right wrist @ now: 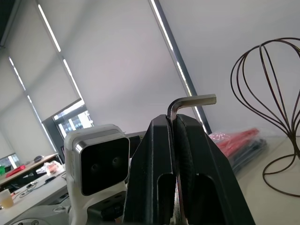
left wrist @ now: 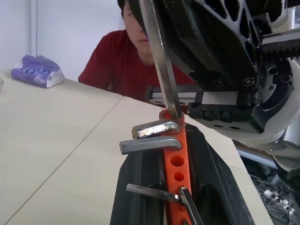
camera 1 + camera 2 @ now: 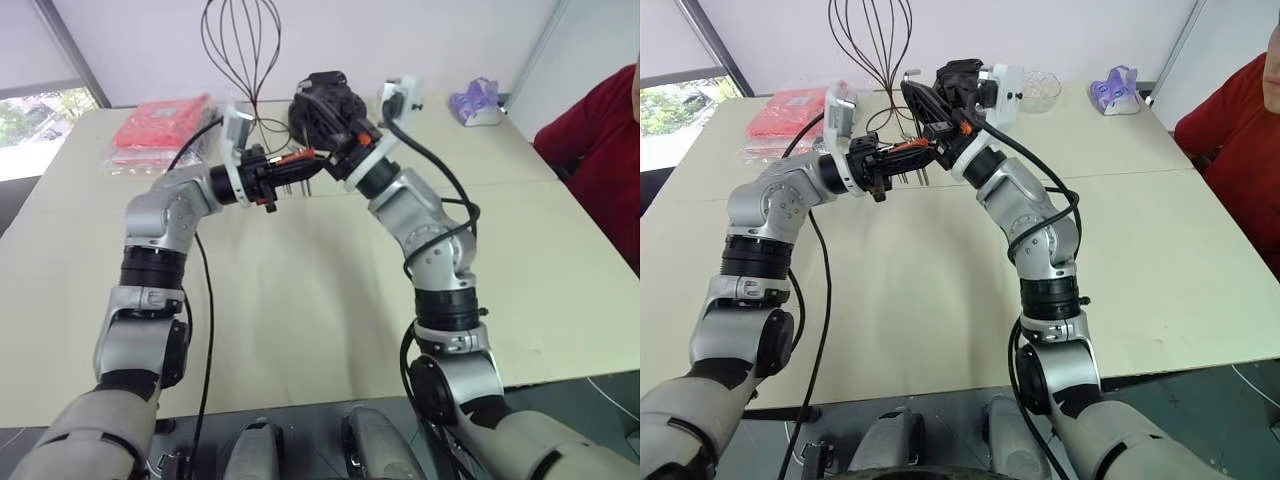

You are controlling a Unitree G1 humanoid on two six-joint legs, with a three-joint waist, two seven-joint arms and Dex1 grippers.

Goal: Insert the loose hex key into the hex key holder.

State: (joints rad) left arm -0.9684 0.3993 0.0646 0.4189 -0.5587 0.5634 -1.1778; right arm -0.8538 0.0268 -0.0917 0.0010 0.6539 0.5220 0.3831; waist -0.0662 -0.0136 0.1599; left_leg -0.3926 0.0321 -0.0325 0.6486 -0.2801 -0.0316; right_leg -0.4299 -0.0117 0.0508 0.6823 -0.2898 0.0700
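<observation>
The right hand [image 1: 177, 123] is clamped on the loose hex key [image 1: 190, 102], whose bent short arm juts out above the fingertips. Beside the hand sits a white camera module [image 1: 97, 159]; beyond it, a wire frame [image 1: 267, 112] and red packages [image 1: 236, 140] rest on the counter [image 1: 262, 187].

You're working in an office-style test room, not a home or shop. White walls, a pale laminate table [image 3: 300, 300] butted from two slabs. Roller blinds [image 1: 93, 61] cover tall windows, with a dark mullion between. Beyond, other desks [image 1: 23, 166] carry scattered small items. A seated person in a red top [image 3: 600, 150] watches from the table's edge. Props sit around: wire dome frame [image 3: 240, 50], purple tissue pack [image 3: 475, 102], red packaged bundle [image 3: 155, 125].
</observation>
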